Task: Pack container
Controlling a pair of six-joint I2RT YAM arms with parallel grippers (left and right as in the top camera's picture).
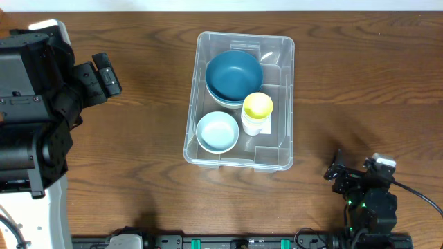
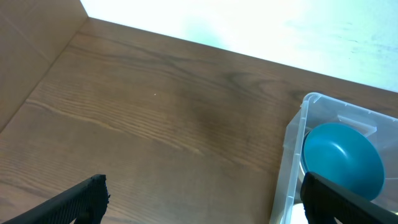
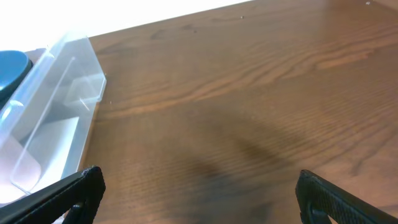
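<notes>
The clear plastic container (image 1: 284, 111) stands at the table's middle. Inside it are stacked dark teal bowls (image 1: 234, 76), a small light blue bowl (image 1: 217, 131) and a yellow-topped white cup (image 1: 257, 111). The container's corner (image 2: 292, 143) and the teal bowl (image 2: 342, 158) show at the right of the left wrist view; the container's wall (image 3: 59, 106) is at the left of the right wrist view. My left gripper (image 2: 202, 199) is open and empty, over bare wood left of the container. My right gripper (image 3: 199, 193) is open and empty, over bare wood right of it.
The left arm (image 1: 41, 90) fills the table's left side. The right arm (image 1: 363, 190) sits at the front right. A rail with fittings (image 1: 228, 242) runs along the front edge. The far table edge (image 1: 221, 10) is behind the container.
</notes>
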